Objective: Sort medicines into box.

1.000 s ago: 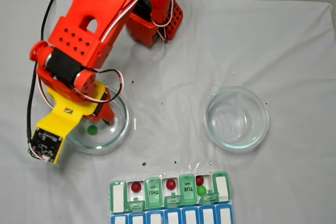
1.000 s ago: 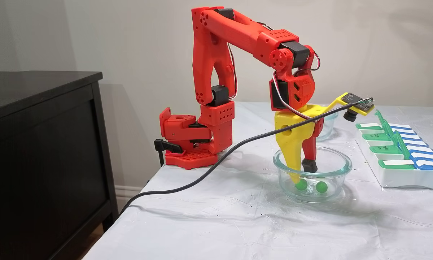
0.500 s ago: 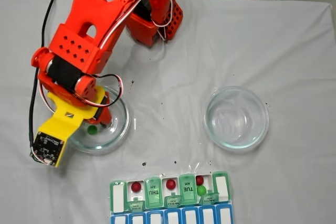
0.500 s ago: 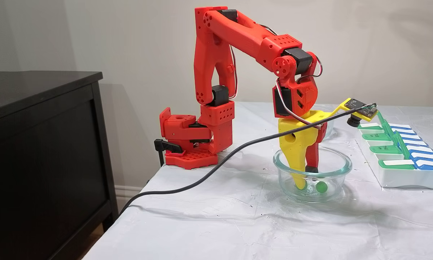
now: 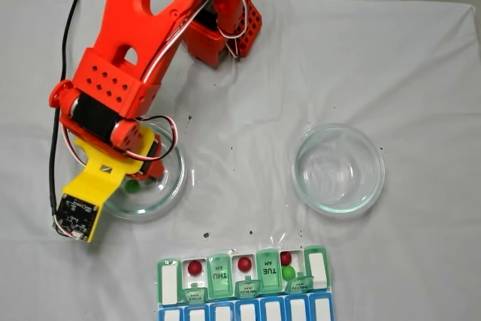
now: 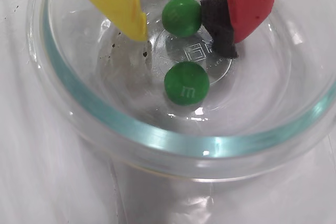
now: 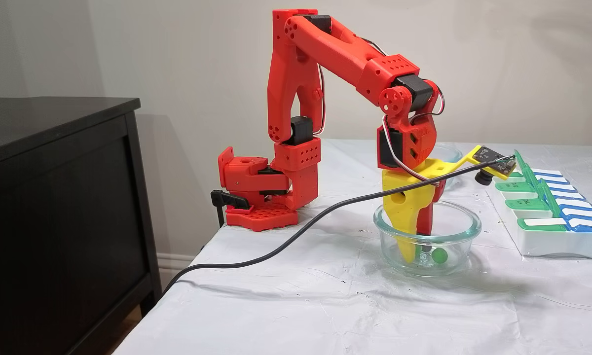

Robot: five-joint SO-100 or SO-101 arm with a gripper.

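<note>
Green pill (image 6: 181, 17) perhaps touching end effector (image 6: 185, 30).

Domestic room: plain painted wall (image 7: 498, 59), white baseboard (image 7: 175, 259), dark wooden cabinet (image 7: 54, 207) beside the cloth-covered worktop (image 7: 301, 305), well apart from the pincer (image 7: 417, 254).

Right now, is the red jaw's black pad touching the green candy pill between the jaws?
Touching. In the wrist view the black pad presses the right side of the upper green pill with no gap, while the yellow finger stands apart on its left.
</note>
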